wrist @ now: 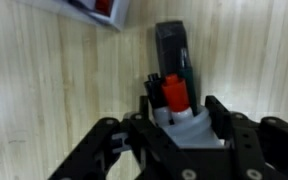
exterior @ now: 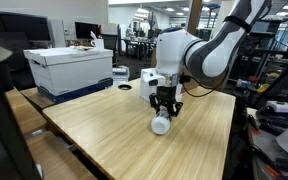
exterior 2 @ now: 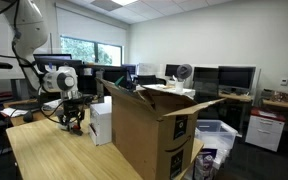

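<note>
On the wooden table (exterior: pixel 94 125), in an exterior view, the gripper (exterior: pixel 163 113) stands over a small white object (exterior: pixel 161 125). In the wrist view, its fingers (wrist: pixel 222 120) flank that red-topped object on the table; a firm grip cannot be confirmed.

gripper (exterior: pixel 163 110) above the middle of the table (exterior: pixel 104 140), small object (exterior: pixel 161 124) on the table just under the gripper, lidded box (exterior: pixel 72 68) on the table's far left corner, large open box (exterior 2: pixel 149 130) standing on the table
</note>
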`<state>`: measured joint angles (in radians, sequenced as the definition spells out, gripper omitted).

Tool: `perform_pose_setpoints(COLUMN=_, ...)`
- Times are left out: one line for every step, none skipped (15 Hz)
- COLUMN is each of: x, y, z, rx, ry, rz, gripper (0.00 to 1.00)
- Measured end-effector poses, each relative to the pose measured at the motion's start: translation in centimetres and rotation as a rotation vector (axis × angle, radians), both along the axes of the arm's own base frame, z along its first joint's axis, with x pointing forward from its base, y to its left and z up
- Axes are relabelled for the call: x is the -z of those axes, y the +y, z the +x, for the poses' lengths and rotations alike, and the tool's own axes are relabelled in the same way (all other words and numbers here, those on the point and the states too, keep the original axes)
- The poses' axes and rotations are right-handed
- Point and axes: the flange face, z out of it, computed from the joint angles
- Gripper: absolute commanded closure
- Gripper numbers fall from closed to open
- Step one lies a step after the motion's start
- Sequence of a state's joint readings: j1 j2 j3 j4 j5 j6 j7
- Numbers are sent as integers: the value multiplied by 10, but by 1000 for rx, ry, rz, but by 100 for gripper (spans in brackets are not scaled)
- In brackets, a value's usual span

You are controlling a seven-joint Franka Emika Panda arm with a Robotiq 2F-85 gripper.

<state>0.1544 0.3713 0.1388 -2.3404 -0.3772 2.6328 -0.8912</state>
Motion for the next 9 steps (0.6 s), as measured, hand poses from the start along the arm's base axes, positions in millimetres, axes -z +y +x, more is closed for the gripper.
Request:
perform_pose_setpoints(x=0, y=1, z=0, rx=-3, ry=-5, rz=-7, gripper=67)
perform_pose_setpoints(x=0, y=3, z=-1, rx=-6, ry=-11, rz=-18, gripper=68)
perform_pose_setpoints(x=0, y=5, z=-1, rx=-9, ry=-20, rz=-33, gripper=68)
perform_pose_setpoints(x=-1, y=8, z=-2, rx=-9, ry=-32, rz=-54, gripper=68)
perform_pose_setpoints(x=-2, y=13, z=-3, rx=-8, ry=-47, rz=-82, gripper=68)
perform_pose_setpoints(x=-3, y=18, z=-5, rx=-7, ry=-62, rz=-113, gripper=68)
perform_pose_setpoints(x=-4, y=22, z=-7, rx=-6, ry=-72, rz=-137, gripper=68)
perform_pose_setpoints(x=-5, y=27, z=-9, rx=-2, ry=-82, rz=-164, gripper=68)
perform_pose_setpoints(x=-7, y=34, z=-11, rx=3, ry=-93, rz=-199, gripper=68)
